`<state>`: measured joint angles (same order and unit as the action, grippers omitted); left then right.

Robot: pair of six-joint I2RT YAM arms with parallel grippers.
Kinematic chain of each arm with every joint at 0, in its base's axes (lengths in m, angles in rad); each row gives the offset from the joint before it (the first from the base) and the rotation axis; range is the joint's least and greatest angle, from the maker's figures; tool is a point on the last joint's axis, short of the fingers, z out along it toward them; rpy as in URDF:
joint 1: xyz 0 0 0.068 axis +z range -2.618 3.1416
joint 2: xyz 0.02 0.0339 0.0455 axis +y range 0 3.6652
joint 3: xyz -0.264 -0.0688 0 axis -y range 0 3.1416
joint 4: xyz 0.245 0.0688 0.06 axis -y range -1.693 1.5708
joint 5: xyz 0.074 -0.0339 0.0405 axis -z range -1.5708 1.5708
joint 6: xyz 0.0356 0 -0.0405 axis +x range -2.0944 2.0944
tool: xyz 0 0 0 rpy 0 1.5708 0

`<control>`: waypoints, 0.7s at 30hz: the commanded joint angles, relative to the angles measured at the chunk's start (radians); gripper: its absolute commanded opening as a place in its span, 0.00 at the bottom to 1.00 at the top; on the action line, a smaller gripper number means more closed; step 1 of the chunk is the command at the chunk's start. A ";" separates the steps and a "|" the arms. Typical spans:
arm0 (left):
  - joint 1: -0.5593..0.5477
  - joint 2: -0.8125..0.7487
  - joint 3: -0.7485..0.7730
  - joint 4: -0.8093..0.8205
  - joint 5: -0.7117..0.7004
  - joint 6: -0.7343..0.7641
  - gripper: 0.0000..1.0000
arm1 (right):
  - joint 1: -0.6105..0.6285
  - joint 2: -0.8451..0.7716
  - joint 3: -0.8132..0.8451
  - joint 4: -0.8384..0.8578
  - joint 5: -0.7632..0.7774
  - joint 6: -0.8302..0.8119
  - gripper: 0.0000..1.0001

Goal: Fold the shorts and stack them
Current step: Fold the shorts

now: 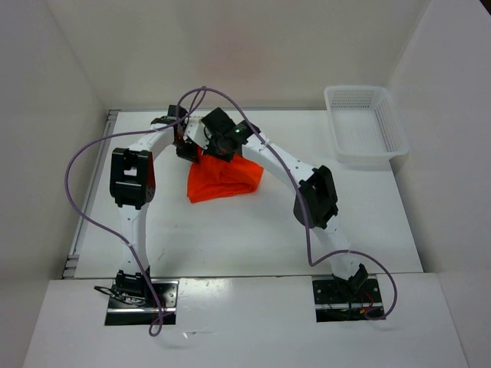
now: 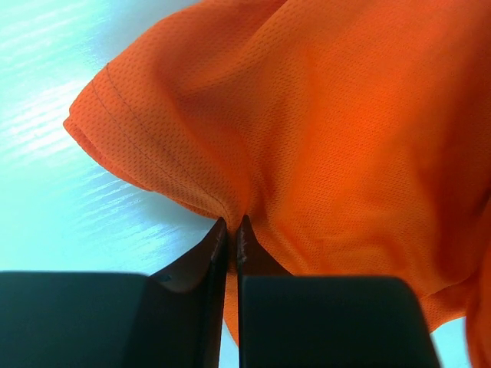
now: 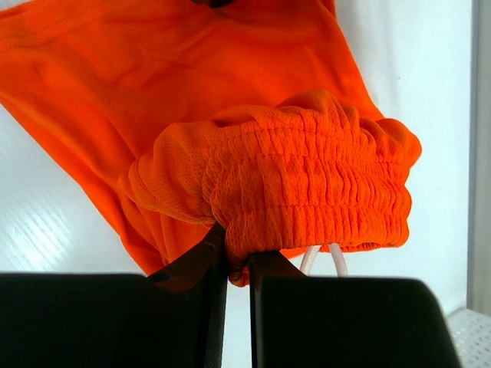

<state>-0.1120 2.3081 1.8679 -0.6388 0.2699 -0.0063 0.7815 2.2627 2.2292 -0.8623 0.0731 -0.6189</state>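
Note:
The bright orange shorts (image 1: 222, 179) lie bunched on the white table near its back middle. My left gripper (image 1: 184, 146) sits at their back left corner and is shut on a hemmed leg edge of the shorts (image 2: 307, 130), pinched between its dark fingers (image 2: 217, 245). My right gripper (image 1: 222, 144) is beside it at the back edge and is shut on the gathered elastic waistband (image 3: 307, 184). A white drawstring (image 3: 322, 259) hangs under the waistband. Both grippers hide the shorts' back edge in the top view.
A white mesh plastic basket (image 1: 365, 126) stands at the back right corner of the table (image 1: 230, 238). White walls close in the table at the back and sides. Purple cables loop over the left arm and by the right base.

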 commanded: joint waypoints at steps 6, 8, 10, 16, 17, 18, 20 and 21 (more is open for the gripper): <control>-0.005 0.083 -0.023 -0.065 -0.021 0.006 0.12 | 0.062 0.066 0.064 0.052 0.001 0.047 0.27; -0.005 0.071 -0.033 -0.056 -0.047 0.006 0.24 | 0.073 0.057 0.064 0.052 -0.039 0.059 0.59; 0.005 0.060 -0.033 -0.056 -0.063 0.006 0.34 | 0.093 0.025 0.098 0.052 -0.068 0.090 0.80; 0.063 -0.018 -0.023 -0.047 -0.110 0.006 0.59 | 0.131 -0.066 0.150 0.071 -0.128 0.153 0.83; 0.093 -0.054 -0.023 -0.047 -0.119 0.006 0.61 | 0.131 -0.083 0.150 0.071 -0.128 0.153 0.83; 0.110 -0.074 -0.012 -0.047 -0.120 0.006 0.64 | 0.131 -0.101 0.118 0.083 -0.128 0.153 0.83; 0.158 -0.140 -0.001 -0.047 -0.120 0.006 0.67 | 0.131 -0.164 0.026 0.101 -0.064 0.153 0.82; 0.169 -0.163 0.011 -0.047 -0.120 0.006 0.68 | 0.131 -0.187 -0.015 0.101 -0.041 0.153 0.82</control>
<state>-0.0170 2.2704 1.8648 -0.6647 0.1978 -0.0036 0.9047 2.2307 2.2707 -0.8249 -0.0101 -0.4908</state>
